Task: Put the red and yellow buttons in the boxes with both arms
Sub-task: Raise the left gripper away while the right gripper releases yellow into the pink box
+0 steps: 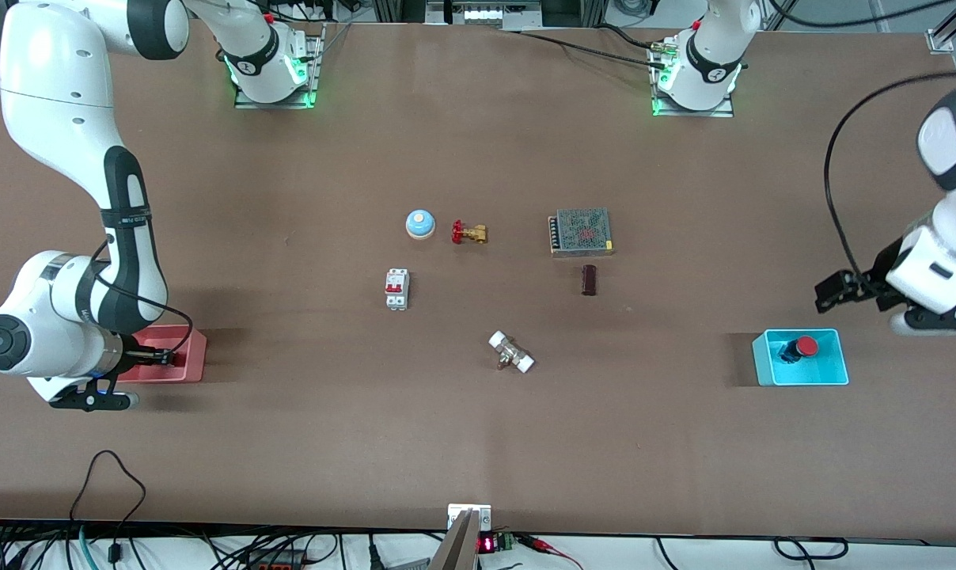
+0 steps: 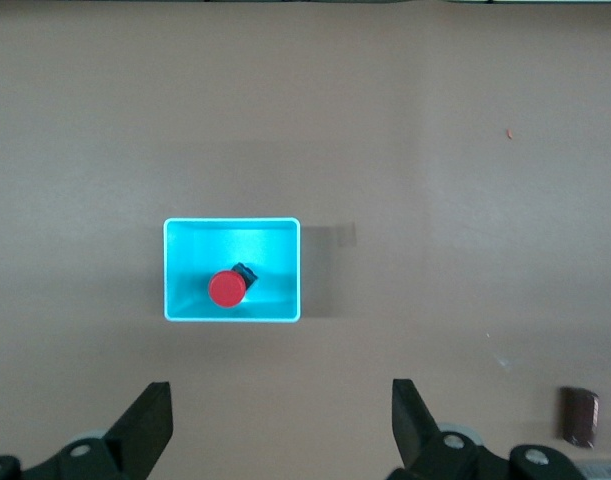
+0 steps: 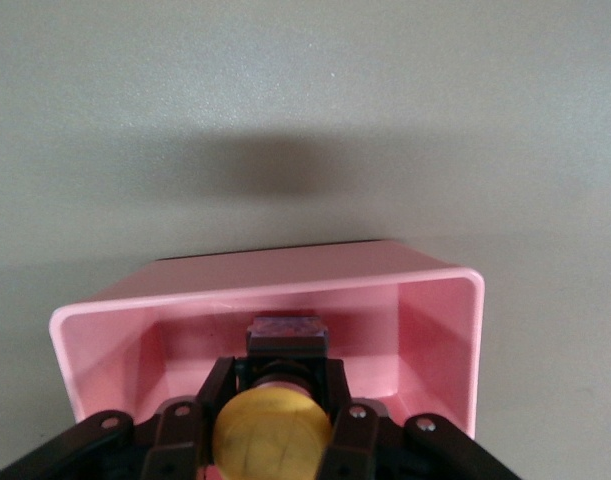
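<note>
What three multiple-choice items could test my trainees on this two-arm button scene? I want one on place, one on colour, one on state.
1. Where is the round red-capped push button?
A. in the cyan plastic bin
B. on the table beside the blue dome bell
C. in the left gripper

2. What colour is the bin under the right gripper?
A. cyan
B. pink
C. white

3. How does the left gripper stand?
A. shut on a button
B. open and holding nothing
C. shut on the bin's rim

Answers: 1 A, the red cap sits inside the cyan walls. 2 B, the pink plastic bin lies below the fingers that clamp the round yellow-capped push button. 3 B, its fingers are wide apart, with only table between them.
</note>
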Controlling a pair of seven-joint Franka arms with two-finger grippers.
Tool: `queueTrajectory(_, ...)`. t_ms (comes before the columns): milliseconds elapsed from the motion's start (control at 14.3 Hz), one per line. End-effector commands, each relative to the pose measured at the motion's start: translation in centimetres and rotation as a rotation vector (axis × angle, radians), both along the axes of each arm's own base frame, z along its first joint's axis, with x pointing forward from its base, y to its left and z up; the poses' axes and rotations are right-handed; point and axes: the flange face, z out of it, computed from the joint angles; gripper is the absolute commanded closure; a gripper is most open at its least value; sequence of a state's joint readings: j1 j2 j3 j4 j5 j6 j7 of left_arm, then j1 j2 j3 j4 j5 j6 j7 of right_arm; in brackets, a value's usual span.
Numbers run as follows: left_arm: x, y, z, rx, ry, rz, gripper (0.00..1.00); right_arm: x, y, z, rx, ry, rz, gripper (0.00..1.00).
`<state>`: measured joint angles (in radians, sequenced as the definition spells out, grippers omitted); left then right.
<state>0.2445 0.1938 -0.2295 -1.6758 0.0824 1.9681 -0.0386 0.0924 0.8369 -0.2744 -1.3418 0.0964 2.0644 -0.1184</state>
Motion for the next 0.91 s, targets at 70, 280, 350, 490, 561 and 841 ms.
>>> queueTrajectory(70,-2.8,-1.0,4.0,-0.025,0.007,0.001,0.01,0.3,0.1,0.0,0.008,-0.009,0.003,0.41)
queueTrajectory(280,-4.7,-2.3,6.9,-0.019,0.009,-0.016,0.00,0.4,0.4,0.8,0.014,-0.014,0.004,0.00)
queueTrajectory(350,-5.2,-3.4,7.5,-0.017,0.009,-0.031,0.00,0.5,0.5,1.2,0.015,-0.019,0.007,0.00)
queueTrajectory(490,-6.4,-4.2,9.1,-0.011,0.012,-0.033,0.00,0.5,1.3,3.8,0.025,-0.030,0.015,0.00)
queueTrajectory(561,-7.1,-4.1,10.0,-0.011,0.012,-0.033,0.00,0.4,1.4,4.8,0.032,-0.023,0.011,0.00)
queueTrajectory(841,-8.9,-4.0,11.7,-0.016,0.008,-0.040,0.00,0.3,1.4,7.4,0.043,-0.041,0.010,0.00)
